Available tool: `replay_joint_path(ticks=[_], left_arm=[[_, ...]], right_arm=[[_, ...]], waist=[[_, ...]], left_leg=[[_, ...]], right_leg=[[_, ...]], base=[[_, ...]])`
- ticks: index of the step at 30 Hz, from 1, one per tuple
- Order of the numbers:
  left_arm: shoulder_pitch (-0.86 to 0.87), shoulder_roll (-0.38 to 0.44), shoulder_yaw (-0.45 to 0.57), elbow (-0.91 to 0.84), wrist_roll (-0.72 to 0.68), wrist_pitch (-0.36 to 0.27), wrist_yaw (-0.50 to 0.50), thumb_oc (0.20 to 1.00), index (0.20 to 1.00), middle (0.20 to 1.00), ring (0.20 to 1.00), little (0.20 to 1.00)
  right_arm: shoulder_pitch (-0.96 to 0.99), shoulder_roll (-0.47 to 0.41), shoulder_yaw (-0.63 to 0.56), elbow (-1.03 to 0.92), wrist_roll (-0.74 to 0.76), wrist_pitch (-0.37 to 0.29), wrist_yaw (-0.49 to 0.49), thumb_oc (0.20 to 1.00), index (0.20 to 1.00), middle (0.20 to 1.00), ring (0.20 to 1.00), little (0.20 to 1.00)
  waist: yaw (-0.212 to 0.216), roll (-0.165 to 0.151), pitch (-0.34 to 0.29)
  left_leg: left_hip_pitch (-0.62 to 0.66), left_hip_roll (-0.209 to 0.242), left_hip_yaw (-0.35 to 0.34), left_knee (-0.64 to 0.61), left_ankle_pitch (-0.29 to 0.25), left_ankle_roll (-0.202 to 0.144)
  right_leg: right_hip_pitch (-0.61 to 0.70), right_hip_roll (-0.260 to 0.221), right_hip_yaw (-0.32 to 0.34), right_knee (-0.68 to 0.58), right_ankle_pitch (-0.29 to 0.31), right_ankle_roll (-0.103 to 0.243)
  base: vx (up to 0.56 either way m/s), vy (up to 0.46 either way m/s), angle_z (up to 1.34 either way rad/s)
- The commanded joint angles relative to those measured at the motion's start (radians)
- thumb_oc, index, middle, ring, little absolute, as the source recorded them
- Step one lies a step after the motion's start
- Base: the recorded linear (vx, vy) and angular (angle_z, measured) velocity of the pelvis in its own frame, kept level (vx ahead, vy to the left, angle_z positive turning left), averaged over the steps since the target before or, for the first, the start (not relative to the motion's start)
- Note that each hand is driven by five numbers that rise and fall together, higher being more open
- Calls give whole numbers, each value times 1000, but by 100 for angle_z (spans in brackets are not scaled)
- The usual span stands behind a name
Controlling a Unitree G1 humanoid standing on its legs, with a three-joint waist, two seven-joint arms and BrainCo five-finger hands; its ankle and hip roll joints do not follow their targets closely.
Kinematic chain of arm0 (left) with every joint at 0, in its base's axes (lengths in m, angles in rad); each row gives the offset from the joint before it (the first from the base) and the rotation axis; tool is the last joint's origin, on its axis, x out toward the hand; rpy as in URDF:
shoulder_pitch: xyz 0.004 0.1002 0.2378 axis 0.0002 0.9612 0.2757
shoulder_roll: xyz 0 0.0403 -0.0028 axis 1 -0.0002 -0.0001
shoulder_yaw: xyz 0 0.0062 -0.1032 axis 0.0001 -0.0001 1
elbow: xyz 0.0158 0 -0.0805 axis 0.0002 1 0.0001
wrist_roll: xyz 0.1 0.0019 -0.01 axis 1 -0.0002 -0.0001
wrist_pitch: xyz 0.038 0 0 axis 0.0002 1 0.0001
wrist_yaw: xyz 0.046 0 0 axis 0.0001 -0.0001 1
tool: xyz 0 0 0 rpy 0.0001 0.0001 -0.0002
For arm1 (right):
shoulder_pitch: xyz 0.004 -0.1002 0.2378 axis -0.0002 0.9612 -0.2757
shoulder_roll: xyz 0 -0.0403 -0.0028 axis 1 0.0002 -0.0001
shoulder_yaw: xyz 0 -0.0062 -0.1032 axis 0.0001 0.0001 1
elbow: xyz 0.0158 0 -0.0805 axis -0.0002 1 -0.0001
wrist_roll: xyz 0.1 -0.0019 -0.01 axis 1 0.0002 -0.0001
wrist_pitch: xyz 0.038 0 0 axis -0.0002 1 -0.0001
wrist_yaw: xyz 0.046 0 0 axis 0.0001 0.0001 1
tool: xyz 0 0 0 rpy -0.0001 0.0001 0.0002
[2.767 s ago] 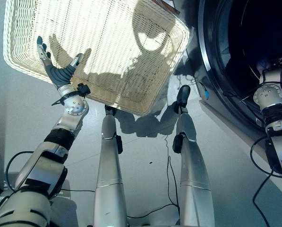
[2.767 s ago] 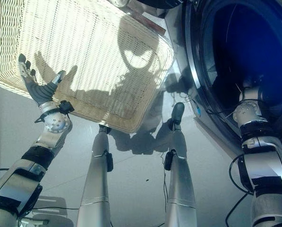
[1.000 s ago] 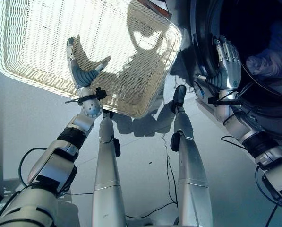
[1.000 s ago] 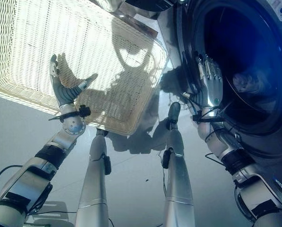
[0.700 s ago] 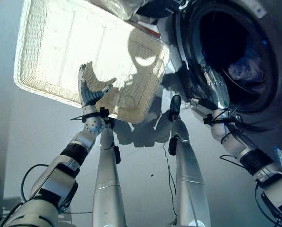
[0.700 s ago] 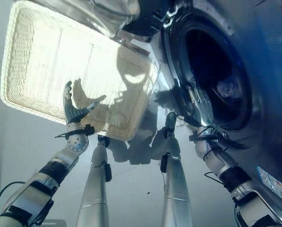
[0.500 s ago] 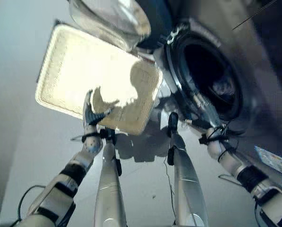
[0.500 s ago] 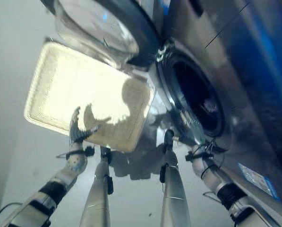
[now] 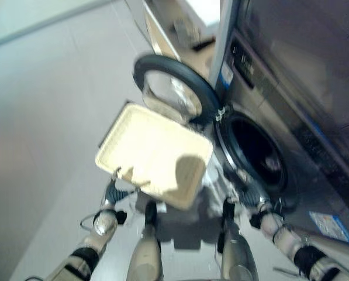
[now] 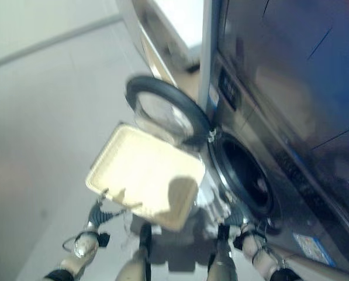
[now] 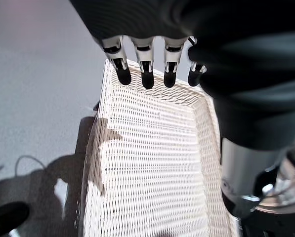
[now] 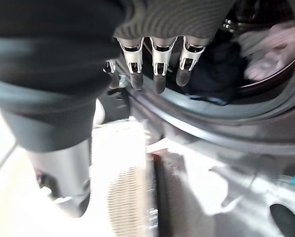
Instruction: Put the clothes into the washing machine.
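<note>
Low in the left eye view, the left hand (image 9: pixel 111 193) sits at lower left with fingers straight and relaxed, holding nothing, just at the near edge of the wicker basket (image 9: pixel 156 152), which looks bare of laundry; the right hand (image 9: pixel 253 205) shows at lower right by the drum's rim, its fingers (image 12: pixel 154 64) likewise loose and empty. Farther off, at right of centre, the clothes (image 12: pixel 266 54) lie inside the washing machine (image 9: pixel 262 111) past its open door (image 9: pixel 171 88). They look light, limp and unbreakable, best pinched at a raised fold.
</note>
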Motion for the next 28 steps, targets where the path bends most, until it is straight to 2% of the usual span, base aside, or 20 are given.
replay_joint_path(ticks=[1, 2, 3, 4, 6, 7, 8, 11, 13, 14, 16, 19, 28], left_arm=[[19, -20, 58, 69, -14, 55, -189, 1000, 1000, 1000, 1000, 1000], [22, -20, 59, 71, -12, 57, -193, 1000, 1000, 1000, 1000, 1000], [46, -31, 66, 101, -20, 101, -250, 1000, 1000, 1000, 1000, 1000], [52, -34, 69, 111, -18, 106, -256, 1000, 1000, 1000, 1000, 1000], [80, -45, 91, 168, -19, 141, -302, 1000, 1000, 1000, 1000, 1000], [81, -45, 93, 170, -18, 142, -303, 1000, 1000, 1000, 1000, 1000], [92, -52, 109, 191, -15, 148, -313, 1000, 1000, 1000, 1000, 1000], [112, -65, 135, 218, -21, 166, -328, 1000, 1000, 1000, 1000, 1000], [122, -78, 145, 237, 1, 178, -342, 1000, 1000, 1000, 1000, 1000], [122, -78, 145, 237, 1, 178, -342, 1000, 1000, 1000, 1000, 1000], [131, -87, 148, 257, 30, 209, -361, 1000, 1000, 1000, 1000, 1000], [135, -93, 147, 267, 35, 229, -368, 1000, 1000, 1000, 1000, 1000], [127, -97, 146, 280, 11, 278, -400, 1000, 1000, 1000, 1000, 1000]], right_arm=[[31, 58, -74, 151, 155, 4, 174, 1000, 1000, 1000, 1000, 1000], [33, 60, -75, 158, 156, 5, 177, 1000, 1000, 1000, 1000, 1000], [49, 88, -97, 231, 183, 28, 209, 1000, 1000, 1000, 1000, 1000], [53, 95, -104, 251, 181, 30, 215, 1000, 1000, 1000, 1000, 1000], [69, 134, -145, 374, 202, 63, 258, 1000, 1000, 1000, 1000, 1000], [69, 136, -147, 380, 205, 66, 259, 1000, 1000, 1000, 1000, 1000], [73, 151, -175, 425, 213, 103, 276, 1000, 1000, 1000, 1000, 1000], [78, 173, -216, 491, 213, 163, 298, 1000, 1000, 1000, 1000, 1000], [82, 185, -241, 538, 223, 181, 313, 1000, 1000, 1000, 1000, 1000], [82, 185, -241, 538, 223, 181, 313, 1000, 1000, 1000, 1000, 1000], [85, 192, -272, 573, 231, 225, 325, 1000, 1000, 1000, 1000, 1000], [87, 195, -282, 595, 221, 242, 335, 1000, 1000, 1000, 1000, 1000], [85, 192, -297, 629, 204, 252, 337, 1000, 1000, 1000, 1000, 1000]], waist=[[23, -38, -78], [23, -38, -82], [27, -37, -124], [28, -36, -135], [32, -30, -196], [32, -30, -198], [33, -27, -220], [36, -24, -251], [41, -22, -272], [41, -22, -272], [42, -23, -293], [40, -25, -303], [34, -27, -318]], left_leg=[[36, -11, 79, 23, -56, 38], [40, -10, 79, 21, -56, 38], [66, -7, 84, 13, -56, 38], [72, -6, 86, 12, -57, 39], [110, -4, 96, 3, -66, 41], [113, -3, 97, 3, -67, 41], [129, -4, 101, 1, -75, 42], [152, -4, 109, 1, -89, 42], [165, -6, 110, 1, -97, 44], [165, -6, 110, 1, -97, 44], [181, -8, 116, 1, -106, 47], [192, -9, 119, 1, -112, 51], [208, -6, 126, 4, -122, 58]], right_leg=[[68, -12, -43, 74, -93, 29], [72, -11, -44, 72, -92, 29], [104, -9, -51, 59, -95, 28], [112, -8, -52, 55, -95, 27], [154, -3, -54, 36, -102, 24], [157, -2, -55, 35, -102, 24], [176, -1, -55, 24, -105, 22], [203, -1, -58, 11, -110, 21], [217, -5, -62, 8, -112, 20], [217, -5, -62, 8, -112, 20], [230, -8, -62, 8, -117, 19], [235, -6, -56, 9, -120, 15], [240, -3, -35, 13, -126, 7]], base=[[163, -17, 7], [247, -24, 21], [120, -8, 18], [190, 1, 10], [191, 22, 2], [161, 32, 7], [101, 28, 3], [97, 35, 1], [84, 29, 2], [90, 26, 6], [81, 27, 4], [63, 16, 1], [40, 5, 3]])
